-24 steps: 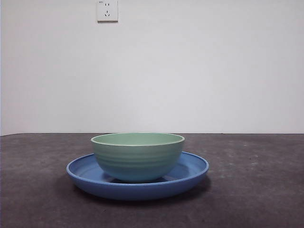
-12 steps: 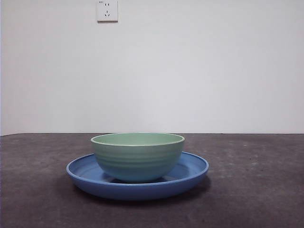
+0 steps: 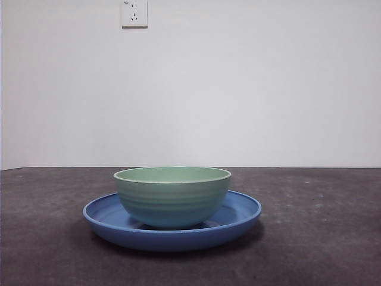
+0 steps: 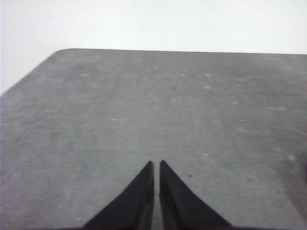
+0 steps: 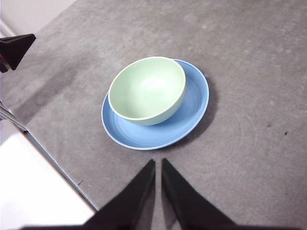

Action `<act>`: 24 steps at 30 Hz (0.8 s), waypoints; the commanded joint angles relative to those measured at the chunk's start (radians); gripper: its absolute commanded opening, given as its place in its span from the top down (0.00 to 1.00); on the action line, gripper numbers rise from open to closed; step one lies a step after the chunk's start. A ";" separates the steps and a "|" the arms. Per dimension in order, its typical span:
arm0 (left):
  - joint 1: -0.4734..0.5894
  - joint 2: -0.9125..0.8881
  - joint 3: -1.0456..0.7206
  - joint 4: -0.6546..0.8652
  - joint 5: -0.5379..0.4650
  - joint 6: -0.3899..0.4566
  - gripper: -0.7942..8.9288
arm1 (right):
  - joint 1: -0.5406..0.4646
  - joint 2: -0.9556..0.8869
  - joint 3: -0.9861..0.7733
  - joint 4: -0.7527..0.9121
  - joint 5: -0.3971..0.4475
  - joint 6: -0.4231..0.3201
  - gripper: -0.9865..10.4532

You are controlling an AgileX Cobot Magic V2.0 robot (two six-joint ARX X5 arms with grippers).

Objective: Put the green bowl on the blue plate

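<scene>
The green bowl (image 3: 172, 196) sits upright on the blue plate (image 3: 244, 208), its base resting on the plate's floor and its rim level; in the right wrist view the bowl (image 5: 147, 90) lies a little off the plate's centre, towards one side, with a broad crescent of blue (image 5: 194, 103) showing on the other. Across the last second nothing in the front view has shifted: bowl and plate hold the same place and the same attitude, and no arm shows in that view. That stillness suggests the placing is done and the bowl has settled without rocking. The right gripper (image 5: 158, 165) hangs above and well clear of the plate, its two jaws drawn together with only a thin slit between them and nothing held. The left gripper (image 4: 157, 166) is likewise closed on nothing, looking over bare grey table (image 4: 144, 105) with neither dish in sight. By my judgement the task is complete, and all that remains is for the arms to rest.
</scene>
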State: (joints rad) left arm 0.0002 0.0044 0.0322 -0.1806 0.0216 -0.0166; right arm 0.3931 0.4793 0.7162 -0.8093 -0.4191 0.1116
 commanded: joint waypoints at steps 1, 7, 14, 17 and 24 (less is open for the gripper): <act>-0.007 -0.002 -0.021 -0.011 -0.027 -0.003 0.90 | 0.007 0.002 0.010 0.013 0.000 0.004 0.90; -0.017 -0.002 -0.021 -0.011 -0.026 -0.003 0.90 | 0.007 0.002 0.010 0.013 0.000 0.004 0.90; -0.020 -0.002 -0.021 -0.011 -0.027 -0.003 0.90 | 0.007 0.002 0.010 0.013 0.000 0.004 0.90; -0.020 -0.002 -0.021 -0.009 -0.026 -0.003 0.90 | 0.007 0.002 0.010 0.013 0.000 0.004 0.90; -0.020 -0.002 -0.021 -0.009 -0.026 -0.003 0.90 | 0.007 0.002 0.010 0.013 0.000 0.004 0.90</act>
State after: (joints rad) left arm -0.0181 0.0044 0.0322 -0.1825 -0.0013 -0.0170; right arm 0.3931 0.4793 0.7162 -0.8089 -0.4191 0.1116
